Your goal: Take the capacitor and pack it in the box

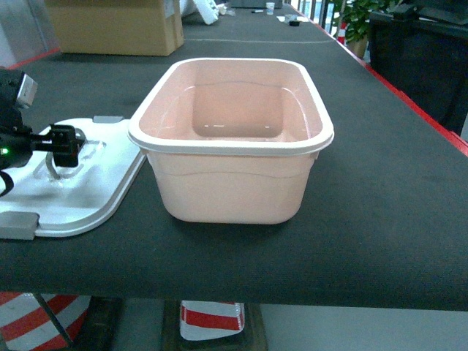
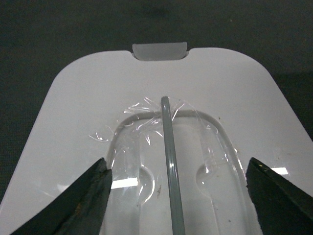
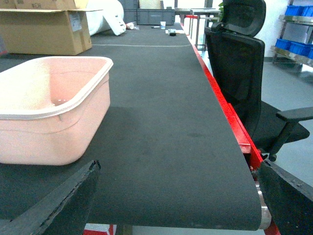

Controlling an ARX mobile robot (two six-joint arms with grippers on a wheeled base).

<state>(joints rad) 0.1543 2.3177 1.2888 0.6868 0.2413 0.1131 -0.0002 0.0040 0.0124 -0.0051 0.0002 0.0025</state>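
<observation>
A long worktop (image 1: 380, 183) covered in dark grey matting runs away from the viewer, edged in red along its right side. The box (image 1: 232, 139), a pale pink tub with rounded corners, stands open near the middle, and what shows of its inside looks empty. Just left of it, touching or nearly touching its wall, its white lid (image 1: 88, 197) lies flat, with grey latches at the near and far edges. The left gripper (image 1: 64, 145) hovers over the lid's recessed handle (image 2: 171, 161), its dark fingers (image 2: 83, 205) spread wide apart with the handle's grey bar between them; crinkled clear film covers the recess. The right gripper (image 3: 176, 205) shows only in its own wrist view, its two fingers wide apart over bare matting to the right of the box. At the far left stands a brown cardboard carton (image 1: 117, 25). A black office chair (image 3: 244, 73) sits off the right edge, with blue bins (image 3: 298, 10) on shelving beyond. The capacitor appears in no view. Small far-end items are too tiny to identify.
</observation>
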